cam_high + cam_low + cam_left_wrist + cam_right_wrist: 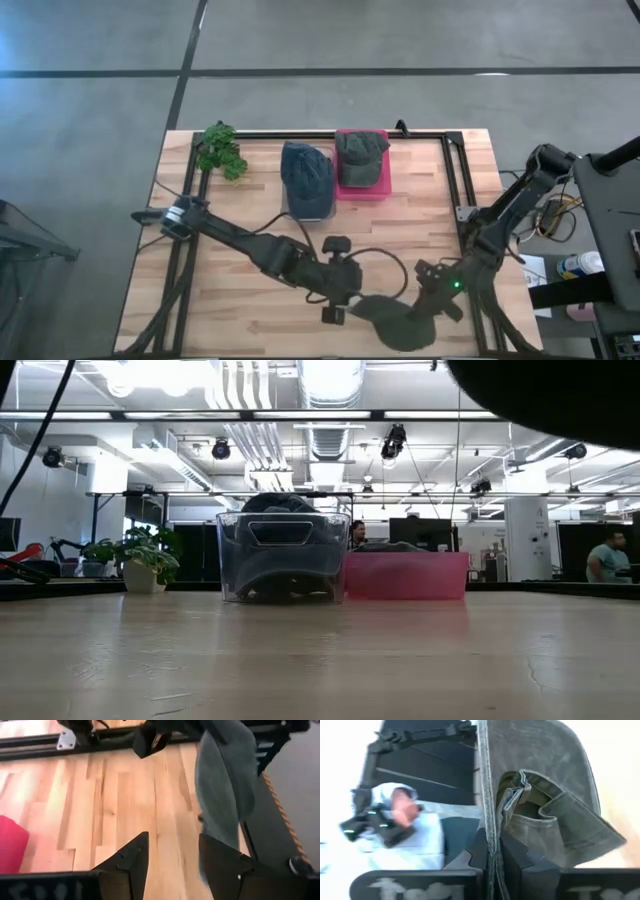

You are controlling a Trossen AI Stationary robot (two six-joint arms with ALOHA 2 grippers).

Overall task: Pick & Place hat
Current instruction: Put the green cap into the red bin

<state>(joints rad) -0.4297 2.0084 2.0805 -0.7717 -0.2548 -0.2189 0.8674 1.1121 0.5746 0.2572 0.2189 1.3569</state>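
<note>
The right gripper (492,852) is clamped on the brim of a grey-green hat (395,320), which hangs from it over the table's (420,215) near edge, though how far it clears the wood is hard to judge. The left gripper (170,857), fingers apart and holding nothing, sits just beside the hat. Far back, a blue hat (307,175) fills the clear bin (282,560) and another grey-green hat (360,150) the pink bin (382,180).

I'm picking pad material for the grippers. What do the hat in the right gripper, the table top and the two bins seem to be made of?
Hat in the right gripper: soft grey-green washed fabric, probably cotton; it folds and shows stitched seams.
Table top: pale wooden planks with a smooth, slightly glossy finish and visible grain.
Clear bin: see-through, glossy, likely plastic.
Pink bin: translucent, likely plastic.
</note>
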